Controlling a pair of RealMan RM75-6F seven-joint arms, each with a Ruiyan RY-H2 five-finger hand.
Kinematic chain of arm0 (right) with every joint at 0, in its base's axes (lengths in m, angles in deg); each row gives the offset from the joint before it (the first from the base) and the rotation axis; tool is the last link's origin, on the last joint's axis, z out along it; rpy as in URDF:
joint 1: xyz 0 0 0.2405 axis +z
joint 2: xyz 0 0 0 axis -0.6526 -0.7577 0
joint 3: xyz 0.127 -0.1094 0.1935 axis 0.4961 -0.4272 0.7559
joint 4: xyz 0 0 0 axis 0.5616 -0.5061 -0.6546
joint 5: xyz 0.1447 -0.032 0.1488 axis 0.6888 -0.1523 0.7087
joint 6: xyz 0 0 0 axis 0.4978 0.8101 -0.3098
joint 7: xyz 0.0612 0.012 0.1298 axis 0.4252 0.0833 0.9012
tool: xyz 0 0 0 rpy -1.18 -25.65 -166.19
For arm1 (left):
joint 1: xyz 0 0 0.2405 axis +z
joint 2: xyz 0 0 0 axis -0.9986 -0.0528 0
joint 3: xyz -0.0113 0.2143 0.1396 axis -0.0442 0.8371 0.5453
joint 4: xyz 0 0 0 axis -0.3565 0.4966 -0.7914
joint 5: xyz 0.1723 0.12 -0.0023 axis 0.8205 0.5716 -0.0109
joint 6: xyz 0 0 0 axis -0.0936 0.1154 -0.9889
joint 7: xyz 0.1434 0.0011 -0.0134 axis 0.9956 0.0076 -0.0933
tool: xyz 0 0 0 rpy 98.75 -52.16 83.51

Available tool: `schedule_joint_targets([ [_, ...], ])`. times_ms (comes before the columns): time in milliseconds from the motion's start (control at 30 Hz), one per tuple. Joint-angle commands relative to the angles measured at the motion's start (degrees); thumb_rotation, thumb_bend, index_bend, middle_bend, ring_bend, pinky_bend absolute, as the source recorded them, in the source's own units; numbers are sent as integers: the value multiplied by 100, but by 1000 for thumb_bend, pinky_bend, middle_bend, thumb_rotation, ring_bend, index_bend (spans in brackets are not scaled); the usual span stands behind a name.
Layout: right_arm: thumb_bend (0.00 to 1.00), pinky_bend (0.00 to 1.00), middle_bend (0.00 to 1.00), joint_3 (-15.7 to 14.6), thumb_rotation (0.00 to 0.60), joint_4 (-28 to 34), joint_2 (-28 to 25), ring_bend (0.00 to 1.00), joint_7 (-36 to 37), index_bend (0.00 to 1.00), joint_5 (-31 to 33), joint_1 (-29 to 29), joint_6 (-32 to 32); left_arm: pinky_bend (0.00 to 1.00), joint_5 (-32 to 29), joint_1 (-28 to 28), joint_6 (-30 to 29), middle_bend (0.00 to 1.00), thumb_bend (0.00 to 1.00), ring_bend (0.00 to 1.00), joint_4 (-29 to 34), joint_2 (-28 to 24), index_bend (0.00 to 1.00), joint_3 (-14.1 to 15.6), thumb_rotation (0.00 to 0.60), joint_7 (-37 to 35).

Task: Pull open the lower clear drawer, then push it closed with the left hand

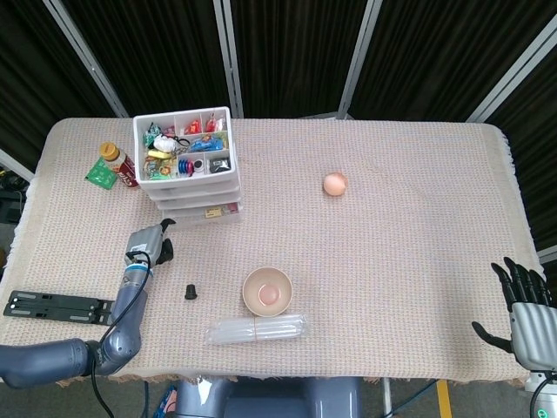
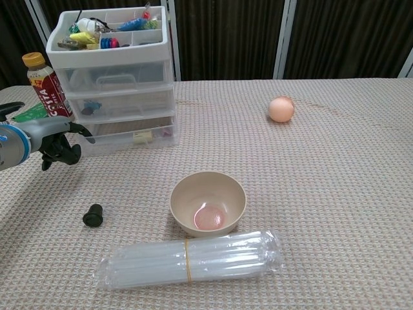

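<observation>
Nearest the robot lay a bundle of clear tubes (image 2: 190, 259) at 6 o'clock on the table (image 1: 392, 287), with a beige bowl (image 2: 208, 202) just beyond it and a small black cap (image 2: 93, 215) at 8 o'clock.

The left hand (image 1: 150, 245) was at 9 o'clock, fingers loosely curled and holding nothing. It sat just in front of the drawer unit's left corner, with a finger hooked over the open drawer's front. This position was probably for pulling the drawer open.

The right hand (image 1: 525, 309) stood at 4 o'clock by the table edge, fingers spread and empty, well clear of the work, since the task assigned the push to the left hand.

The lower clear drawer (image 2: 132, 135) sat at 10 o'clock, bottom of the white drawer unit (image 1: 187, 165). It appeared to protrude slightly beyond the drawers above. It was not fully seated.

Farther off, a bottle (image 1: 117, 163) stood beside the unit, and a peach-coloured ball (image 1: 335, 184) rested at 1 o'clock.
</observation>
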Motion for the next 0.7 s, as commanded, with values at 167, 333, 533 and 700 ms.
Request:
schedule_joint_targets([
  [167,76,0,0,-4,600,9,3,0,-6,92,-6,-1,0,703,353,253,-49,983,786,906,496,-266,257,148,600,-220],
  [333,75,0,0,-9,600,15,3,0,-14,91,-7,-3,2,702,677,472,-68,983,787,906,801,-508,267,353,600,-372],
  [533,75,0,0,-10,600,22,8,0,-34,91,-7,-4,1,702,1010,689,-48,983,787,907,1002,-726,269,488,600,-622],
  [700,76,0,0,-8,600,28,13,0,-48,91,-9,-5,-6,702,1236,782,-28,979,785,903,1117,-835,244,562,600,-727],
])
